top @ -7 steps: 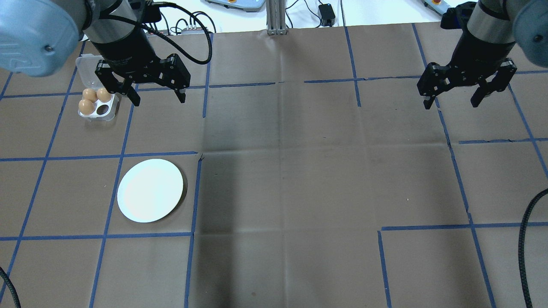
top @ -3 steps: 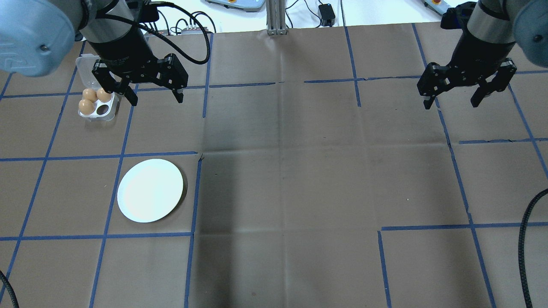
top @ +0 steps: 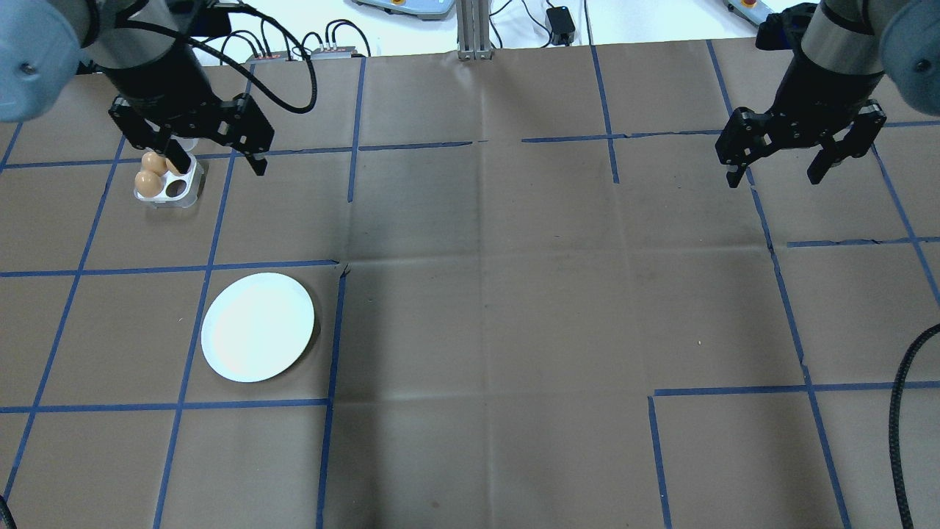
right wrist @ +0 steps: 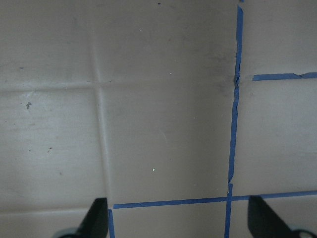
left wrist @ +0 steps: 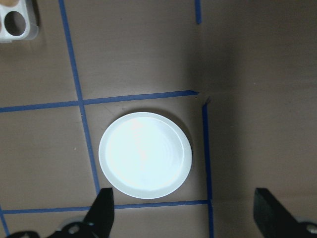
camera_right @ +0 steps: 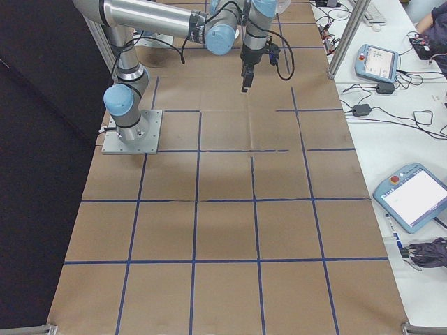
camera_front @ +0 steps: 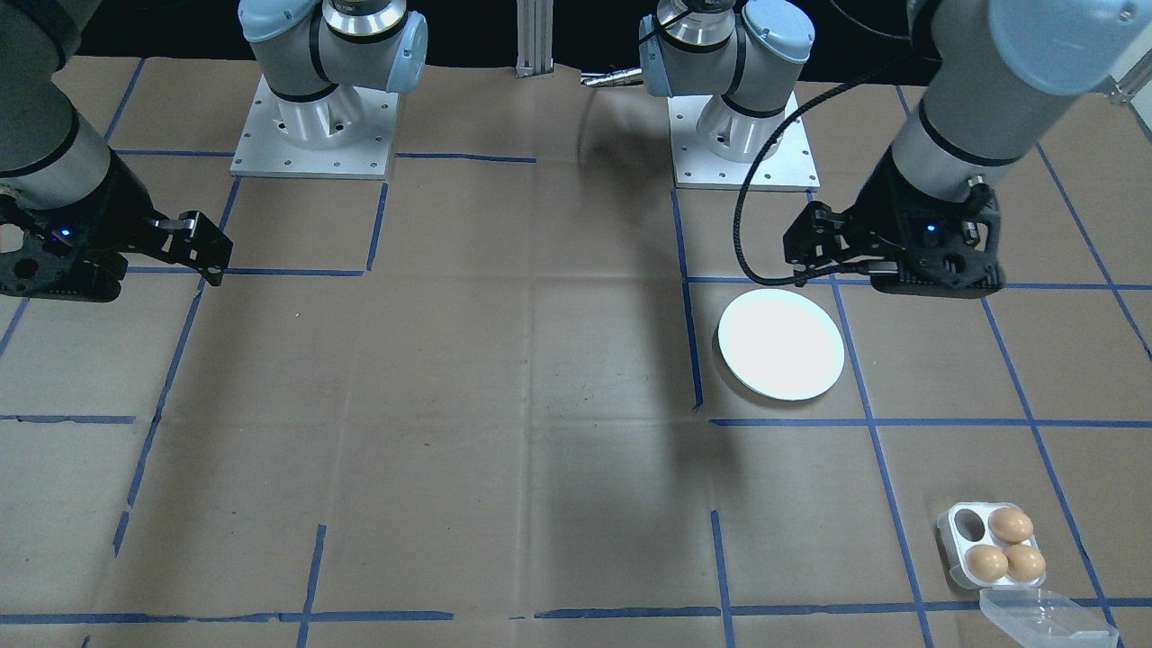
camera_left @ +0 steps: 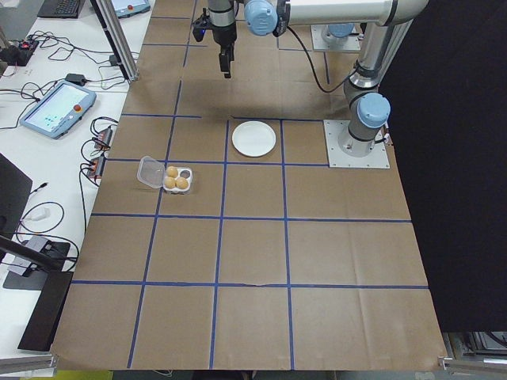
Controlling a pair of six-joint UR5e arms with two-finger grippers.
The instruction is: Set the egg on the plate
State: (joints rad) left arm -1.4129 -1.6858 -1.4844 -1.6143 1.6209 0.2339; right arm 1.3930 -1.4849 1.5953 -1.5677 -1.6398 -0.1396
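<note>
Three eggs (top: 153, 171) sit in the egg tray (top: 170, 187), fourth cup empty, clear lid (camera_front: 1044, 617) flipped open on its far side. Going left to right on the overhead: my left gripper (top: 213, 154) looks to be over the tray's right edge but is really nearer the plate, fingers spread wide, nothing held; one fingertip overlaps the rear right egg in that view, but I judge it is high up, not touching. It is well above the tray and eggs in height. Tray is beyond and to the left of that claw; the plate (top: 258, 326) lies nearly below the claw, bare, no egg on it. Left wrist view shows the plate between the open fingers (left wrist: 101, 212) and only a corner of the tray at top left, so the claw isn't centred on an egg yet. Far right, right gripper (top: 780, 170) hangs released over bare paper, well away from everything. Risks as I see them: descending off-centre could jam a finger onto an egg or the tray wall and shove the light tray; squeezing hard could crack the shell; a loose hold on a smooth egg could slip on the way to the plate; egg could roll on the shallow plate if let go from height.
</note>
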